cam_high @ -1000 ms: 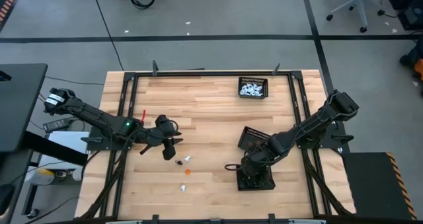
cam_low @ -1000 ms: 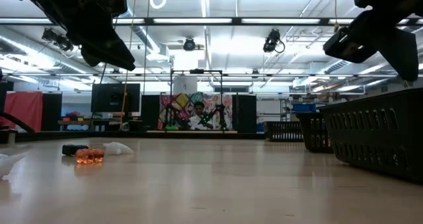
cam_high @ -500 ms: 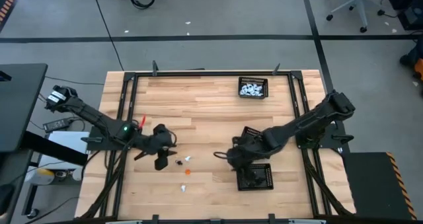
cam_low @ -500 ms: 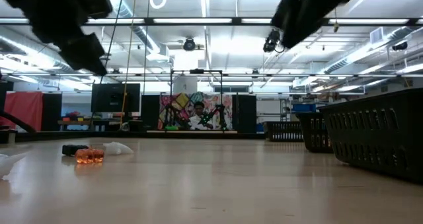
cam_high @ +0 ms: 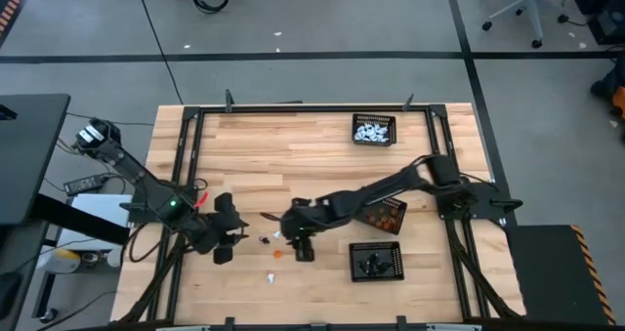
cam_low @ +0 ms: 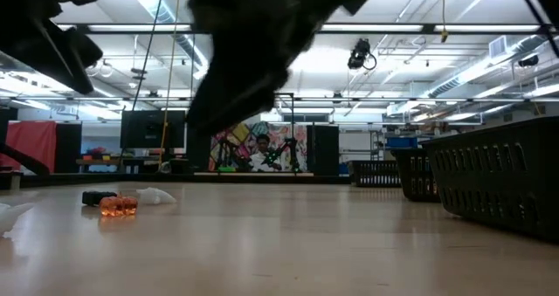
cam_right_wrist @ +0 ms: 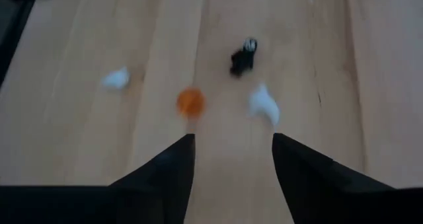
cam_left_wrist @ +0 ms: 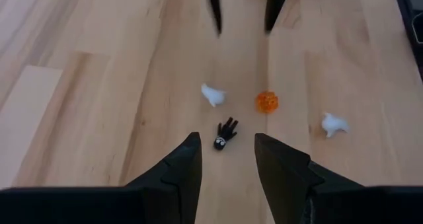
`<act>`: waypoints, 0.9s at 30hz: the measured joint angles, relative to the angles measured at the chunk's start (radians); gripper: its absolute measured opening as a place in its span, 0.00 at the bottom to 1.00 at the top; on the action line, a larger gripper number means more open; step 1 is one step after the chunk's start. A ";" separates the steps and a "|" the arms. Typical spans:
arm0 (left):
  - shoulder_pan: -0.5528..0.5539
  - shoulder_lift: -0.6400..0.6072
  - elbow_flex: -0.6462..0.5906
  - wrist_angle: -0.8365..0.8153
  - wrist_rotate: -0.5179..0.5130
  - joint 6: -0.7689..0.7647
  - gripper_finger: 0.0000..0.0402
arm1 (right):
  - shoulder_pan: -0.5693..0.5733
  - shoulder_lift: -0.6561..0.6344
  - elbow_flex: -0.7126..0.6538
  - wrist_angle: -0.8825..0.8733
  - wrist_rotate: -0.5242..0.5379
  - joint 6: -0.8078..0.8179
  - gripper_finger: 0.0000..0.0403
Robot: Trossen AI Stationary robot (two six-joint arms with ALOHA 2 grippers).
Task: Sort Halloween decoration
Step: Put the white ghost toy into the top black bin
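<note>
Four tiny Halloween decoration figures lie loose on the wooden table: a black one (cam_left_wrist: 226, 133), a white one (cam_left_wrist: 212, 94), an orange one (cam_left_wrist: 266, 102) and a second white one (cam_left_wrist: 334, 123). My left gripper (cam_high: 223, 245) hovers open just left of them, its fingers (cam_left_wrist: 178, 168) pointing slantwise down toward the black figure. My right gripper (cam_high: 299, 241) hovers open just right of the group, with the orange figure (cam_right_wrist: 190, 100) and a white one (cam_right_wrist: 264, 104) ahead of its fingers (cam_right_wrist: 297, 161). Neither gripper touches anything.
Three black mesh trays stand on the table: one holding white figures (cam_high: 373, 129) at the far edge, one holding orange figures (cam_high: 386, 215) under my right arm, and one holding black figures (cam_high: 376, 262) near the front right. A black frame (cam_high: 186, 155) borders the table.
My right gripper has swept from above the front right tray toward the table's left and now hangs beside the loose figures, tipped further down. My left gripper has drawn back toward the near left, away from the figures. The figures have not moved.
</note>
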 joint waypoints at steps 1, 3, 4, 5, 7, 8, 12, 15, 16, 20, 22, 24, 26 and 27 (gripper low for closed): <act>-0.008 -0.004 0.000 -0.005 -0.008 -0.003 0.37 | -0.009 0.030 0.031 0.003 -0.009 -0.008 0.52; -0.021 -0.016 0.000 -0.025 -0.022 -0.012 0.37 | -0.022 0.088 0.090 0.001 -0.014 -0.032 0.55; -0.024 -0.022 0.000 -0.036 -0.028 -0.015 0.37 | -0.026 0.112 0.117 0.006 -0.014 -0.049 0.56; -0.027 -0.029 0.000 -0.045 -0.034 -0.018 0.37 | -0.029 0.132 0.139 0.005 -0.014 -0.066 0.57; -0.028 -0.048 0.000 -0.056 -0.037 -0.024 0.37 | -0.034 0.171 0.183 0.013 -0.012 -0.099 0.59; -0.028 -0.058 0.000 -0.058 -0.038 -0.027 0.37 | -0.035 0.187 0.198 0.010 -0.006 -0.112 0.59; -0.028 -0.086 0.000 -0.062 -0.039 -0.044 0.37 | -0.037 0.233 0.222 0.019 0.016 -0.143 0.60; -0.028 -0.098 0.000 -0.077 -0.038 -0.058 0.37 | -0.038 0.232 0.198 0.036 0.018 -0.159 0.59; -0.028 -0.098 0.000 -0.084 -0.038 -0.068 0.37 | -0.038 0.231 0.188 0.040 0.028 -0.167 0.59; -0.028 -0.097 0.000 -0.112 -0.019 -0.097 0.37 | -0.045 0.231 0.157 0.055 0.011 -0.198 0.55; -0.028 -0.097 0.000 -0.111 -0.016 -0.099 0.37 | -0.047 0.230 0.133 0.084 -0.029 -0.208 0.53; -0.028 -0.097 0.000 -0.111 -0.015 -0.101 0.37 | -0.046 0.228 0.120 0.098 -0.032 -0.207 0.50; -0.028 -0.097 0.000 -0.111 -0.016 -0.102 0.37 | -0.046 0.227 0.107 0.117 -0.032 -0.203 0.47; -0.028 -0.097 0.000 -0.111 -0.015 -0.102 0.37 | -0.046 0.225 0.100 0.130 -0.032 -0.203 0.45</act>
